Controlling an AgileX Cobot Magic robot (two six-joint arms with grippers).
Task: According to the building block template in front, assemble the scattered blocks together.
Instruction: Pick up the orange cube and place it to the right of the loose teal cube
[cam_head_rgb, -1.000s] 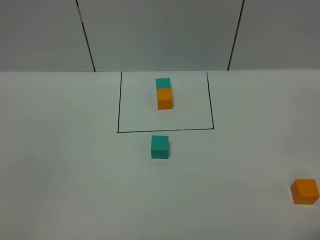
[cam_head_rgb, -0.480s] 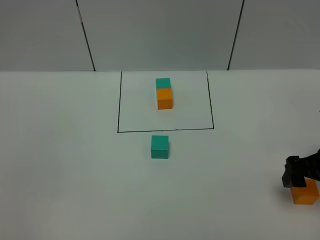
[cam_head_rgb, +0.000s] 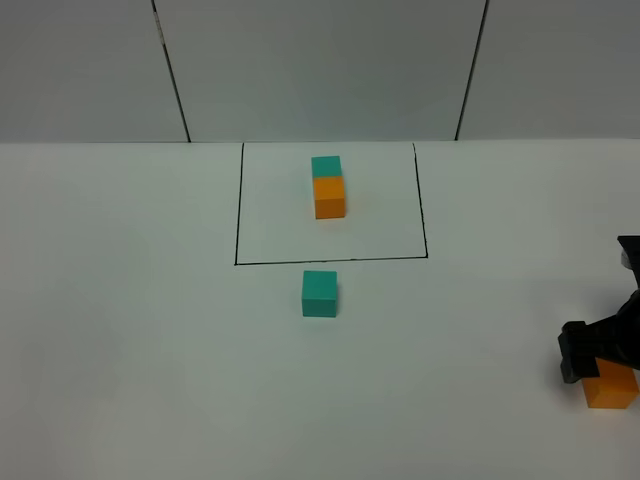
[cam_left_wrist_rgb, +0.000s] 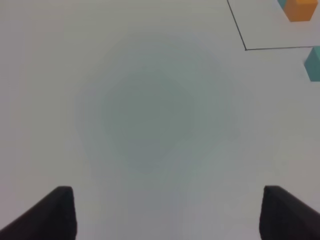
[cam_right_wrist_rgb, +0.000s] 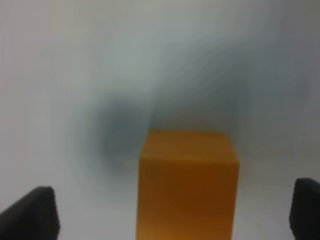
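The building block template stands at the back middle as a teal cube (cam_head_rgb: 325, 166) joined to an orange cube (cam_head_rgb: 329, 197), inside a black drawn rectangle (cam_head_rgb: 330, 261). Of the scattered blocks, the teal one (cam_head_rgb: 320, 294) sits just in front of that rectangle. The orange one (cam_head_rgb: 612, 390) lies at the far right, partly covered by my right gripper (cam_head_rgb: 600, 352). In the right wrist view this orange block (cam_right_wrist_rgb: 187, 185) sits between the wide-open fingers of the right gripper (cam_right_wrist_rgb: 170, 215), touching neither. My left gripper (cam_left_wrist_rgb: 170, 215) is open over bare table.
The white table (cam_head_rgb: 150, 350) stretches to the left and the front. A grey panelled wall (cam_head_rgb: 320, 70) closes the back. The left wrist view catches the rectangle's corner (cam_left_wrist_rgb: 245, 48), the template's orange cube (cam_left_wrist_rgb: 300, 9) and the loose teal block (cam_left_wrist_rgb: 314, 62) at its edge.
My right gripper has come in from the right edge and is still coming down over the loose orange block. The blocks and the left gripper have not moved.
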